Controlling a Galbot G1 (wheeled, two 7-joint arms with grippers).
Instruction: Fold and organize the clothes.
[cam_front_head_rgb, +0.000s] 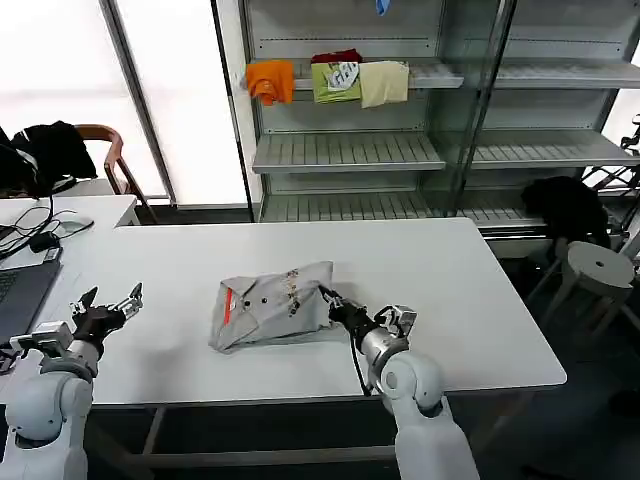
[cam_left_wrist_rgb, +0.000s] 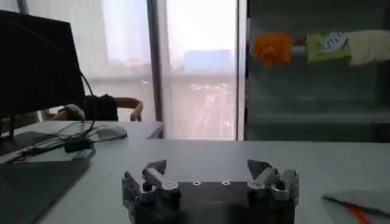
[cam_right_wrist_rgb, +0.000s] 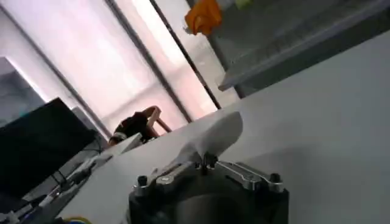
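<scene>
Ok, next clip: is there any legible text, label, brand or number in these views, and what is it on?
None can be read.
Grey shirt on the white table: small chest print, too small to read.
Green folded garment on the shelf: pale print, blurred, unreadable.

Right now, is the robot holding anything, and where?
The right pincer pinches the right edge of the crumpled light grey shirt. The left pincer is open, holding nothing.

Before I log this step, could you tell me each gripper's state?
Left gripper: open, holding nothing.
Right gripper: shut on the grey shirt.
</scene>
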